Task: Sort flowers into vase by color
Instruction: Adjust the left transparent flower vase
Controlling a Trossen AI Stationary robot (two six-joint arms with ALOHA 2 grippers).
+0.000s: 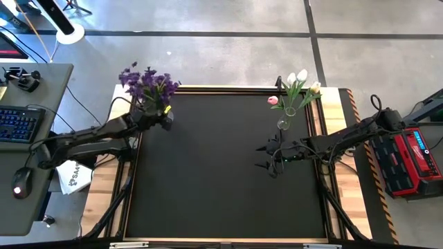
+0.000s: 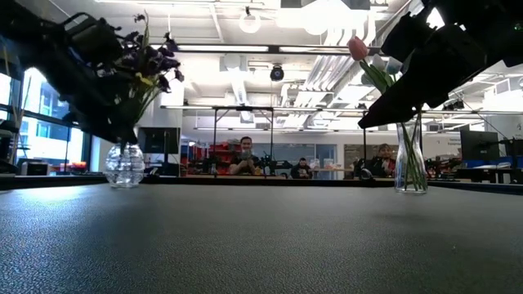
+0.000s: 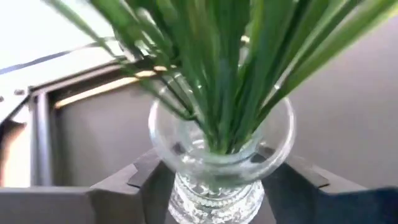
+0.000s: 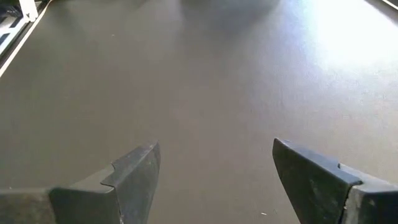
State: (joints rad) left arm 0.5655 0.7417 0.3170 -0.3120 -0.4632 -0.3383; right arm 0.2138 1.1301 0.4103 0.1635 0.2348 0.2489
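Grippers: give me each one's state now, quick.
Left gripper: fingers open around the purple flowers' vase, not clamping it.
Right gripper: open, empty, over the mat.

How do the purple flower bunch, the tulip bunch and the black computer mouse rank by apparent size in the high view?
1. purple flower bunch, the widest spread
2. tulip bunch, narrower and sparser
3. black computer mouse, clearly the smallest

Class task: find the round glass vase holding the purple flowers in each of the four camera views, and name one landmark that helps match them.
High view: round vase, back left of the black mat, at the left pincer.
Low view: left side, under the purple flowers.
Left wrist view: centre, between the pincer's fingers.
Right wrist view: not in it.
Shared landmark: the black mat.
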